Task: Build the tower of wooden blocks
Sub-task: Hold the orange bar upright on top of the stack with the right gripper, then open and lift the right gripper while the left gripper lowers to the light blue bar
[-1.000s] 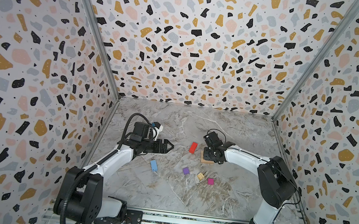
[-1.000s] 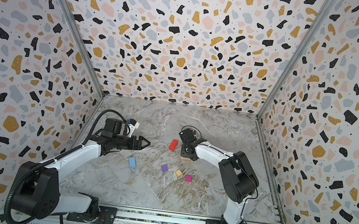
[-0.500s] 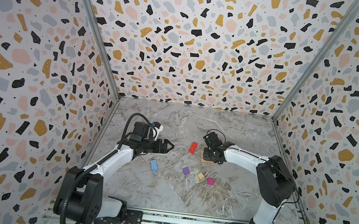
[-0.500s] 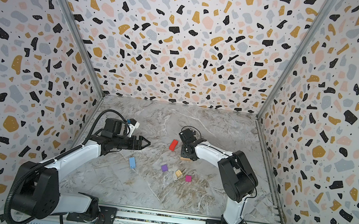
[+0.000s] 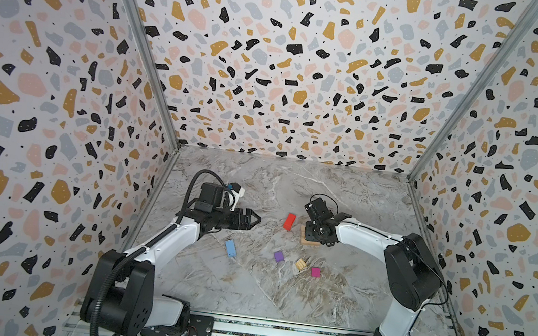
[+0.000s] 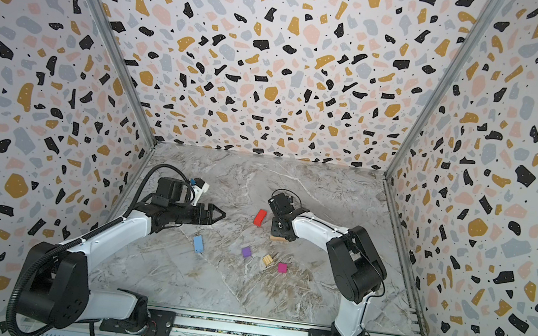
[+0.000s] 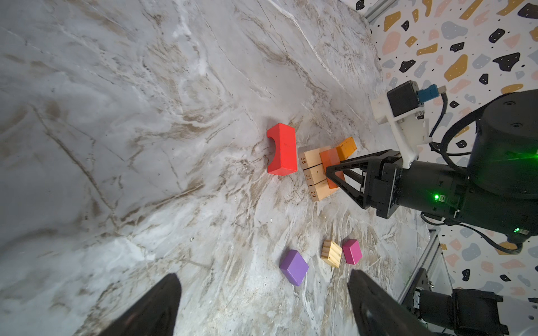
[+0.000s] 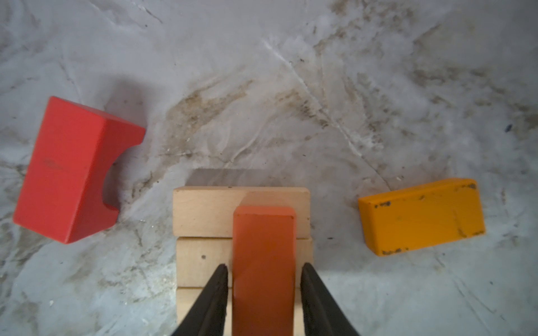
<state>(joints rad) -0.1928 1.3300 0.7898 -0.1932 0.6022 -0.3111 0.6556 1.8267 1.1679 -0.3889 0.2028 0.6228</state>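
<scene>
The tower (image 5: 306,240) is just a tan base (image 8: 209,212) of three blocks side by side, mid-table, with a dark orange block (image 8: 263,247) laid across it. The right arm (image 5: 368,233) reaches in with its wrist bent down. The right gripper (image 8: 263,267) straddles that block, jaws a hair off each side, not pinching. The left arm (image 5: 166,240) stretches forward, left gripper (image 7: 262,275) level above the table (image 5: 258,181), jaws wide apart, nothing between them. A red block (image 8: 67,168) and a yellow block (image 8: 422,215) flank the base. The blue block (image 5: 231,248) and purple cube (image 5: 278,256) lie loose.
</scene>
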